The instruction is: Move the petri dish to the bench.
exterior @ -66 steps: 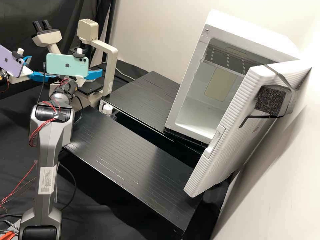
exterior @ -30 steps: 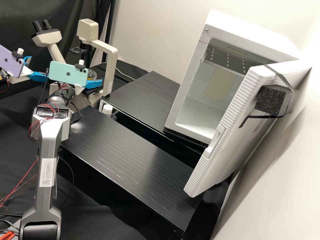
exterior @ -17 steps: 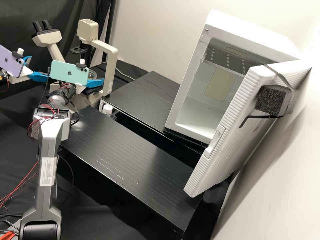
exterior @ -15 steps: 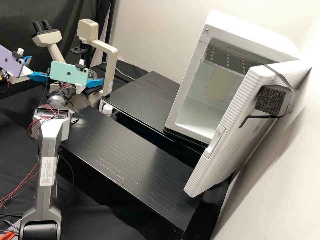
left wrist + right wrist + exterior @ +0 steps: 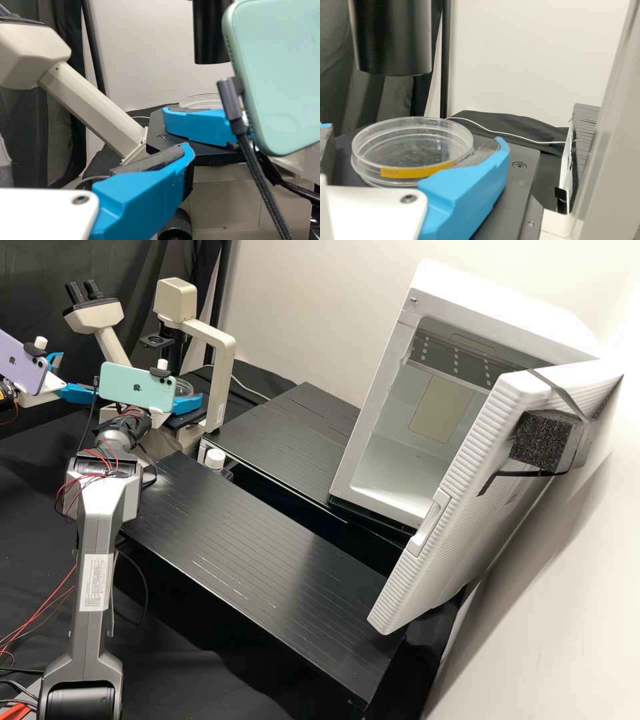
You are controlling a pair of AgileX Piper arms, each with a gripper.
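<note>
Fingers (image 5: 465,197) of the right gripper (image 5: 188,403), set wide, flanked the petri dish (image 5: 412,142); in the right wrist view one grey pad lay close against its wall, contact uncertain, while a gap separated the dish from the other. The dish, clear and level, bore a yellow strip (image 5: 415,171) on its side and was situated over the dark stage (image 5: 520,182) of the microscope (image 5: 219,350); whether it rested there or was slightly raised could not be told. A black cylinder (image 5: 392,37) hung above the stage. The left gripper (image 5: 79,373), its blue fingers spread apart and holding nothing, stood beside the right one, near the microscope's eyepiece side. A mint phone (image 5: 137,388) was mounted on the right arm, a purple phone (image 5: 21,365) on the left. Elsewhere: two dark ribbed platforms (image 5: 267,560), a white-capped bottle (image 5: 215,459) between them, and a white cabinet (image 5: 513,313) with its door (image 5: 447,527) open.
</note>
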